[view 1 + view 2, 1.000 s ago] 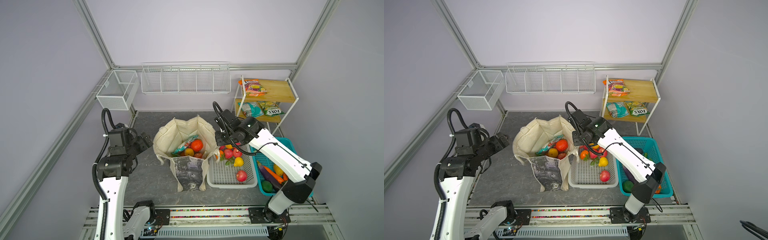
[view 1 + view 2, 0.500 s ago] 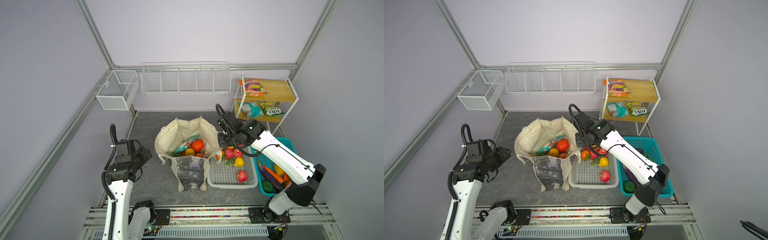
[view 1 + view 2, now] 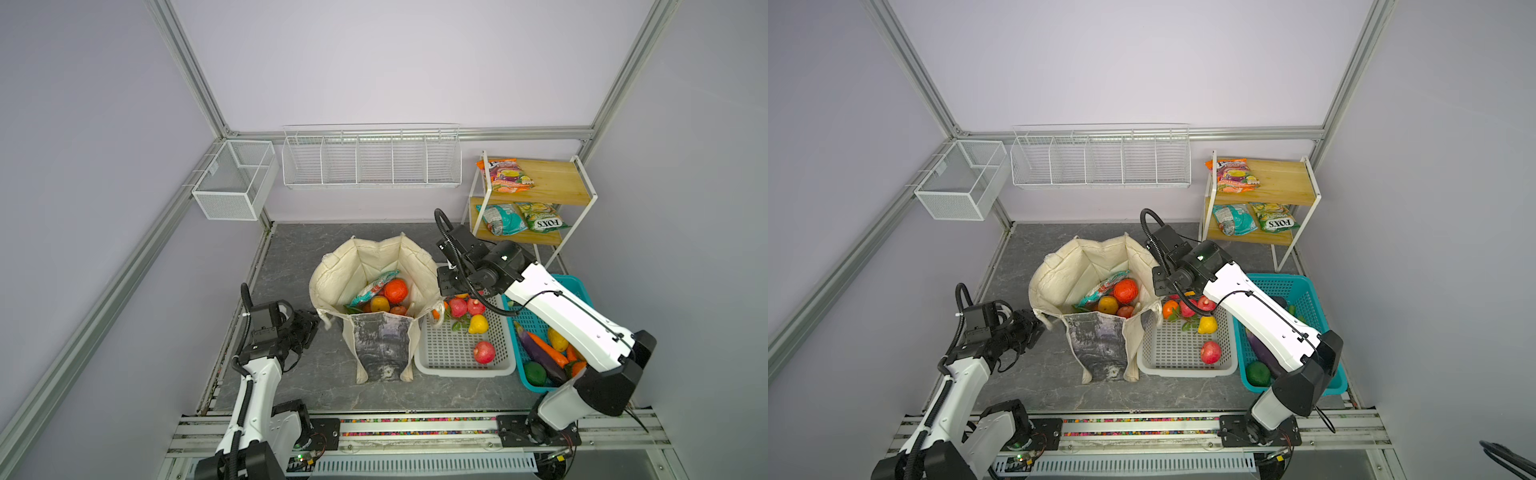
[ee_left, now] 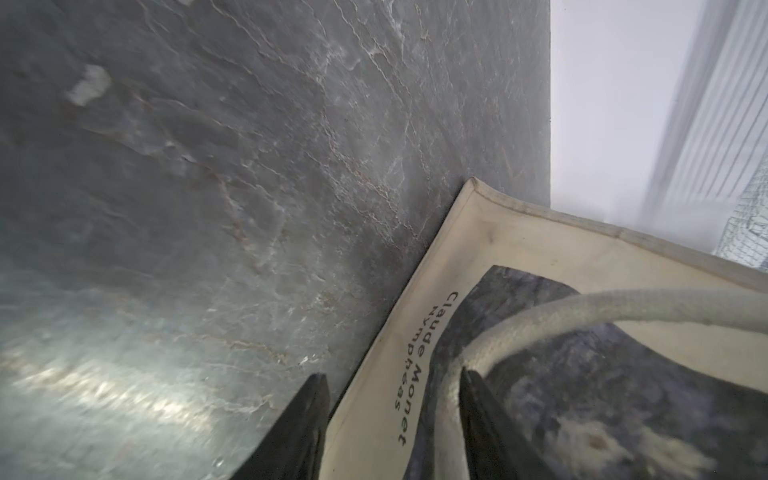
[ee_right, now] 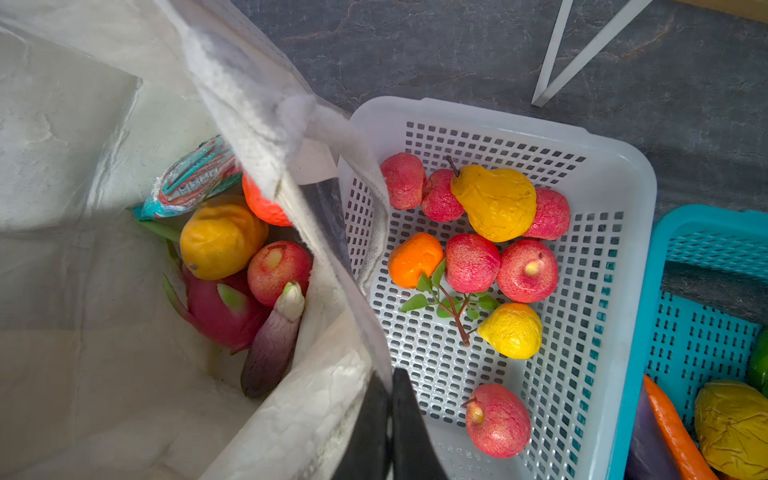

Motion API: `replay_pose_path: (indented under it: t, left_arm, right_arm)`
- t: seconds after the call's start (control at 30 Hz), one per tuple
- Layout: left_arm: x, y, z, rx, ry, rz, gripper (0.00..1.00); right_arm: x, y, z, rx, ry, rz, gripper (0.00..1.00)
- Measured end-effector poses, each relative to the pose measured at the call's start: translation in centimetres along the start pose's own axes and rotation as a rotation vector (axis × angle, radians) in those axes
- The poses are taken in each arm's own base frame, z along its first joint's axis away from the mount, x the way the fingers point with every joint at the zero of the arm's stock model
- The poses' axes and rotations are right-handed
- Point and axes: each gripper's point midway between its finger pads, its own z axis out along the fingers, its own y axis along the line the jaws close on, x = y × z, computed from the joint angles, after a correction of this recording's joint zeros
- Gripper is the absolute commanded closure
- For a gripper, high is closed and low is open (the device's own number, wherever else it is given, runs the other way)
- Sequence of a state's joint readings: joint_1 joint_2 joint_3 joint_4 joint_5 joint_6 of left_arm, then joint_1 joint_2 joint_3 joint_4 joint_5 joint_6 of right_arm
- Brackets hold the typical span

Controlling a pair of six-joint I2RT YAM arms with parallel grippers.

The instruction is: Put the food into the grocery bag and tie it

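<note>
Seen from above, a cream bag (image 3: pixel 365 266) stands open in the middle of the table. The left gripper (image 3: pixel 309 328) sits low at the bag's left side, pointing toward it. In the left wrist view its jaws stand apart around a loop of strap (image 4: pixel 582 309). The strap touches only one finger (image 4: pixel 482 415), so it is not yet pinched. It runs from the bag's left rim out toward this gripper, which makes the left arm the nearer one.

The right gripper (image 5: pixel 390 374) is at the opposite rim, clamped tight on the bag's edge.

Inside the bag lie a teal packet (image 5: pixel 193 178), an orange, an apple, a dragon fruit (image 5: pixel 216 307) and an eggplant. The white basket (image 5: pixel 623 174), just beside the bag's right side, holds more apples (image 5: pixel 528 270), a pear and an orange. A teal basket (image 3: pixel 582 291) beyond it holds vegetables.

The likely next step is closing on the strap, ready for tying.
</note>
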State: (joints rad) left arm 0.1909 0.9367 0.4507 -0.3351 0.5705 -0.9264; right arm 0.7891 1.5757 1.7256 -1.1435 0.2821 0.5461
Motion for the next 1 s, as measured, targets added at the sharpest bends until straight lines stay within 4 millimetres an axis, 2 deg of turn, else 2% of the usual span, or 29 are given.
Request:
replay_pose_path:
  t: [0.27,0.7,0.87,1.0]
  left_arm:
    - [0.3,-1.1,1.6,0.127,0.054,-0.041,0.57]
    - [1.3,-3.0,1.0,0.258,0.103,-0.070,0.65]
    - [1.8,-3.0,1.1,0.263,0.134,-0.073,0.65]
    - [2.4,-2.0,1.7,0.232,0.180,-0.094,0.65]
  right_arm:
    - [0.1,-0.1,0.1,-0.001,0.004,0.002,0.93]
    - [0.1,0.0,0.1,-0.005,0.007,0.004,0.93]
    - [0.1,-0.1,0.1,-0.005,0.007,0.005,0.93]
    - [0.1,-0.1,0.1,-0.005,0.007,0.005,0.93]
